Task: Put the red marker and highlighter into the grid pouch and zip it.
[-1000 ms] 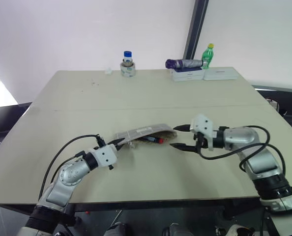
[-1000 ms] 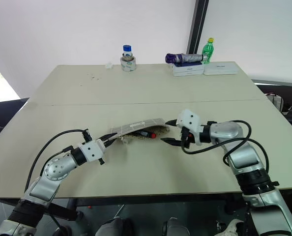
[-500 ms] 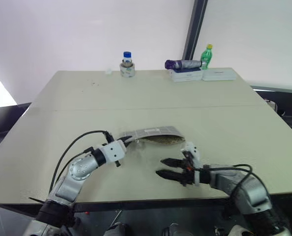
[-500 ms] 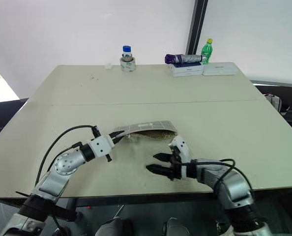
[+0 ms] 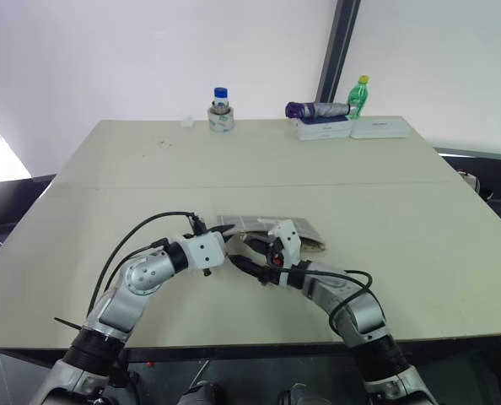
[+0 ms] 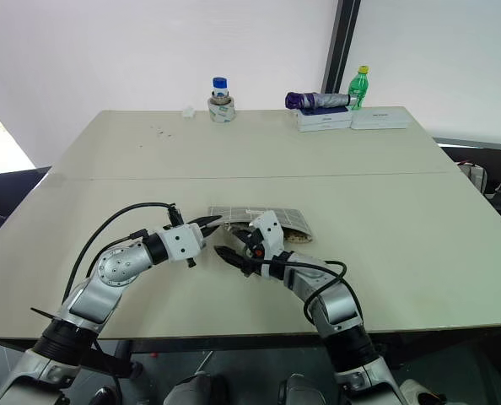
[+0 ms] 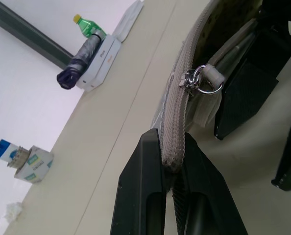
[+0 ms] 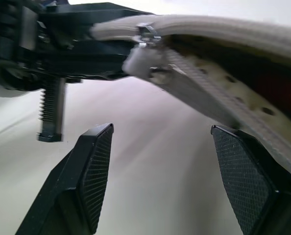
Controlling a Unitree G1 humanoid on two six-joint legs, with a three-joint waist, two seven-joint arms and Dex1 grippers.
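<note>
- Here, in the head views, the pouch (image 5: 276, 232) is held up by its left end over the table (image 5: 385, 194), near its front middle. The left gripper (image 6: 214, 223) has its fingers together on the pouch's left end. The right gripper (image 6: 236, 250) sits just beside it with fingers apart, at the pouch's front edge. A hint of red, maybe the marker (image 5: 274, 261), shows by the right gripper; the highlighter I cannot make out. At the far edge stand a jar (image 5: 220, 110) with a blue lid, a green bottle (image 5: 357, 94), a purple umbrella (image 5: 315, 110) and white boxes (image 5: 352, 127).
- Next, the left wrist view: both black fingers (image 7: 140, 196) clamp the pouch's zipper edge (image 7: 177, 122). The metal zipper pull (image 7: 199, 83) hangs just past them, with the right gripper's black parts beside it.
- Last, the right wrist view: the two ribbed pads (image 8: 94, 171) stand wide apart, holding nothing. The pouch's open mouth (image 8: 224, 93) and the pull lie just ahead, beside the left gripper.
</note>
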